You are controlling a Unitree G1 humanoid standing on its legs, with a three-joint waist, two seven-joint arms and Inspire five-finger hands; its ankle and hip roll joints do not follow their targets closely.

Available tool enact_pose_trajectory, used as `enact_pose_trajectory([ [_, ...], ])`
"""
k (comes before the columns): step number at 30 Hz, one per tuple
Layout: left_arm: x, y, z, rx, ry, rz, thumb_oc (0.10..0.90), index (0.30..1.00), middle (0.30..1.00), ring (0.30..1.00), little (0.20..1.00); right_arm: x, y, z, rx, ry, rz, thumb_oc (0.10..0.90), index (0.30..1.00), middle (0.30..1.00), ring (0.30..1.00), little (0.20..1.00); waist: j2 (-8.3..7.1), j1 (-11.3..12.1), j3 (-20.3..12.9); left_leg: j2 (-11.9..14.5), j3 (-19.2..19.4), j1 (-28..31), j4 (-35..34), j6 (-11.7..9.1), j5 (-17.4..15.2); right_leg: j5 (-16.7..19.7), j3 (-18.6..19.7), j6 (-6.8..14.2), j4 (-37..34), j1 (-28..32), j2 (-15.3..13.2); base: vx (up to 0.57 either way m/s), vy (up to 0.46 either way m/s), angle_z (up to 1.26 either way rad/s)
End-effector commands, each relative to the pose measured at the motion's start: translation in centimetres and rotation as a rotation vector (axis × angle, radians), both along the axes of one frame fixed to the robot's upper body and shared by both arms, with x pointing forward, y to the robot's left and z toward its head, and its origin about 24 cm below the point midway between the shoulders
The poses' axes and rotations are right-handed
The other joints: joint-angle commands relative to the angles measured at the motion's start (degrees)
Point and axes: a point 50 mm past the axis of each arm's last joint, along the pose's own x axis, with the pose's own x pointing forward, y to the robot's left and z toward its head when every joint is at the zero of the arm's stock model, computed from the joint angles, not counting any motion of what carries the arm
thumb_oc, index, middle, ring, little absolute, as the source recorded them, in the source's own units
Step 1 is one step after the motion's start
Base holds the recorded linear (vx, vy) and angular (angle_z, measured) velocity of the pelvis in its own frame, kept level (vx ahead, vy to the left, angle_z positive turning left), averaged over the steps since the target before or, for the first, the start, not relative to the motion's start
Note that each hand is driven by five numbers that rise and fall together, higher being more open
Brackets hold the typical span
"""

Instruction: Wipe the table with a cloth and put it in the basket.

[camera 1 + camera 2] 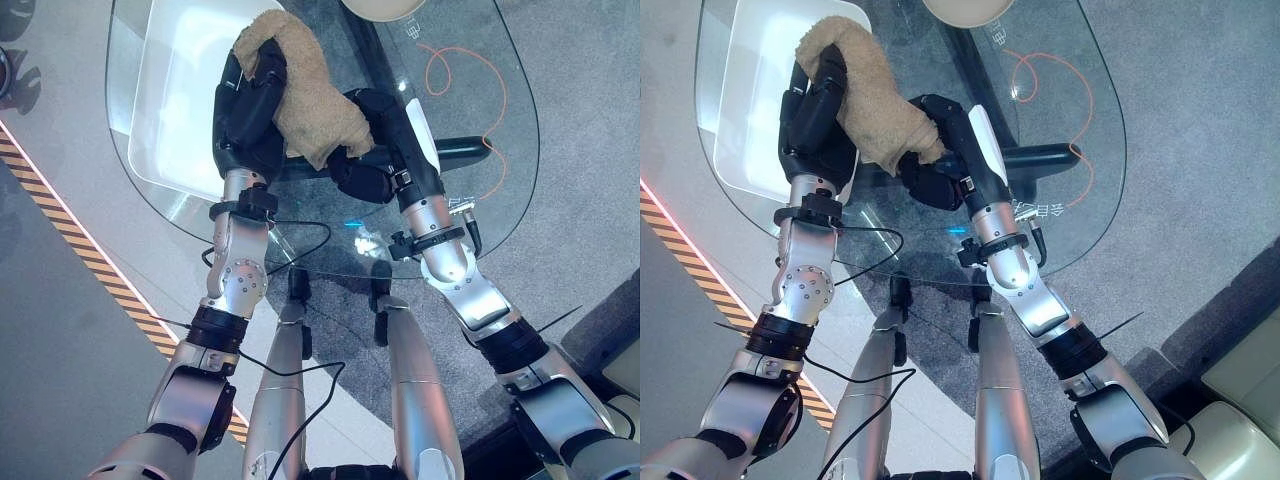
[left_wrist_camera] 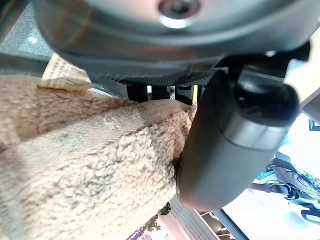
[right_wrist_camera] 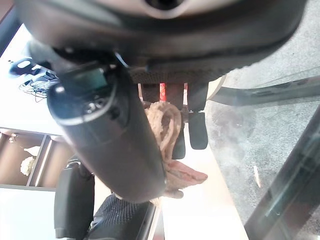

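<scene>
Now left hand [image 1: 248, 105] clutches tan cloth [image 1: 310, 105] above glass table [image 1: 500, 190]; right hand [image 1: 372, 150] grips cloth's other end.

Cloth [image 1: 310, 110]: tan terry, fuzzy looped pile, matt, rough. Tabletop [image 1: 500, 150]: clear glass, smooth, glossy, reflective. Left hand [image 1: 250, 100] and right hand [image 1: 380, 150]: dark plastic shells, smooth, semi-gloss; back of right hand carries a white cover. Floor under the glass: grey carpet [image 1: 560, 60], matt, fine-textured. Orange cord [image 1: 455, 70] on tabletop: thin, smooth.
</scene>
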Motion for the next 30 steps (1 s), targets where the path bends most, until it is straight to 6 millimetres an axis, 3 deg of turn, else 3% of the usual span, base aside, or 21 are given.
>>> enact_pose_trajectory([
  [1,-2.3,-1.3,6.7,0.037,-0.353,-0.013,0.1,0.3,0.3,0.3,0.2,-4.5,2.5,8.3,0.176,-0.396,0.218,0.8,0.9,0.9,0.9,0.9,-1.45,0.51,-1.65,-3.9,5.37,1.68,1.19,3.52,-3.02,-0.84,-0.27,0.35,-3.99,4.1,4.54,0.0,0.0,0.0],
  [30,-3.9,1.3,8.0,-0.182,-0.45,0.214,0.1,0.3,0.3,0.3,0.2,-4.2,2.3,8.4,0.207,-0.39,0.199,0.8,0.9,0.9,0.9,0.9,-1.83,0.9,-1.65,-4.09,4.8,1.54,1.5,3.26,-3.29,-1.26,-0.49,0.13,-3.95,4.19,4.44,0.0,0.0,0.0],
])
